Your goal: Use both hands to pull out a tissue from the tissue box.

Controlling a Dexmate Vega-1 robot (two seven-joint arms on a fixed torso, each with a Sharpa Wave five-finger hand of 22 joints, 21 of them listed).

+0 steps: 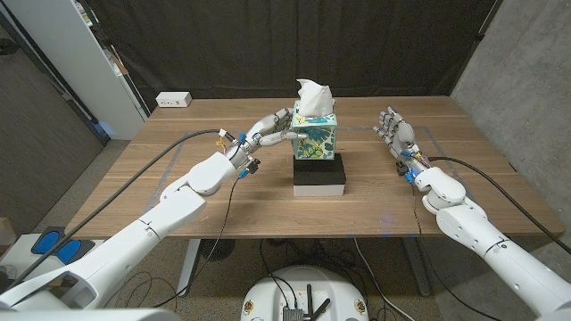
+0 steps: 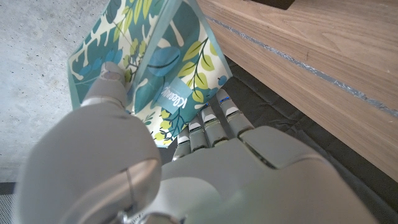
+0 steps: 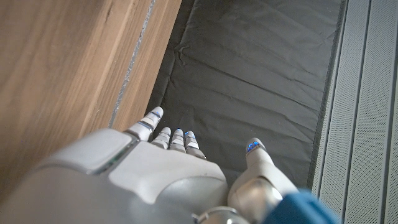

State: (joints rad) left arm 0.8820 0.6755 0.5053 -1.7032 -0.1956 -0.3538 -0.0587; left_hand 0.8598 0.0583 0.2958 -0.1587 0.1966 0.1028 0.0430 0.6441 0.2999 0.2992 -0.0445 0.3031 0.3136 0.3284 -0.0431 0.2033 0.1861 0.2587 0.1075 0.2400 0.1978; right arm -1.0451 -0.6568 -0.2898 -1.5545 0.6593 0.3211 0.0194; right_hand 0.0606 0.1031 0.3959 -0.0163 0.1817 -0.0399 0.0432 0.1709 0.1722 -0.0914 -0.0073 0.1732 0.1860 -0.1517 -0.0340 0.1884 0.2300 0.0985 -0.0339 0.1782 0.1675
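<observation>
Head view puts the left hand holding the box above its black stand mid-table, so the spread, empty right hand, well apart, should, I judge, pinch the tissue low and pull straight up.

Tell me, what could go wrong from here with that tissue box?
The tissue box is held above a small black-and-white block, so a looser grip by the left hand, whose fingers touch its side, might tip it. The right hand is off to the side, open; pulling the tissue could lift a loosely held box.
</observation>
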